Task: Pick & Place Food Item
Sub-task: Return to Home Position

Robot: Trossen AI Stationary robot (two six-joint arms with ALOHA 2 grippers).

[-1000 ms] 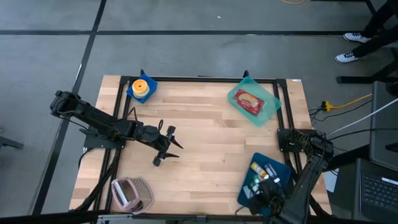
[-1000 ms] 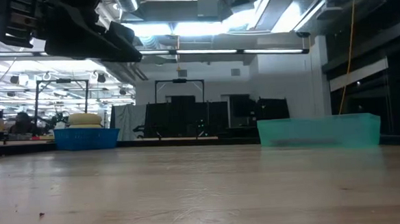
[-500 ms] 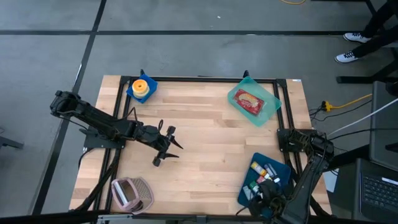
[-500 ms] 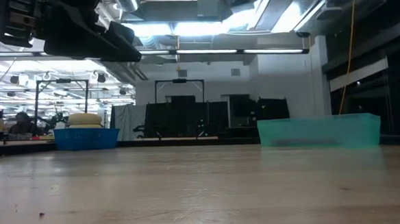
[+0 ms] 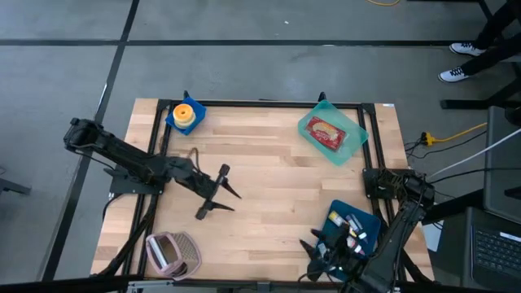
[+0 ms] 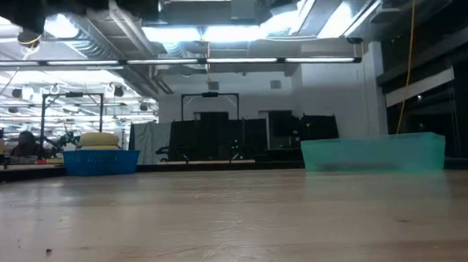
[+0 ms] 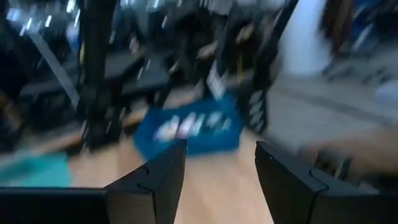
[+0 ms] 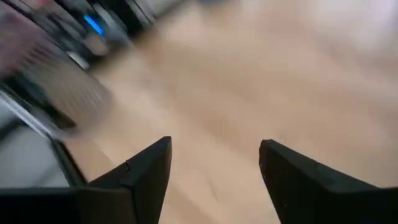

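Note:
A red food item (image 5: 326,132) lies in a teal tray (image 5: 352,143) at the far right. A yellow-orange item (image 5: 186,113) sits in a small blue tray (image 5: 174,120) at the far left. A larger blue tray (image 5: 369,221) at the near right holds several small items. My left gripper (image 5: 220,194) hovers open over the bare wood left of centre, pointing level toward the right. My right gripper (image 5: 313,254) stands open above the near edge, just left of the larger blue tray, with only wood between its fingers (image 8: 146,171).
A pink basket (image 5: 171,252) sits at the near left corner. The table's middle is bare wood (image 5: 277,187). In the low view the teal tray (image 6: 372,154) and the small blue tray (image 6: 99,160) stand at the far side. Black frame rails (image 5: 260,102) run along the table's edges.
My left gripper has risen and tipped up toward level, leaving most of the low view. My right gripper has swung from over the larger blue tray toward the table's left, turning about, and its fingers have opened.

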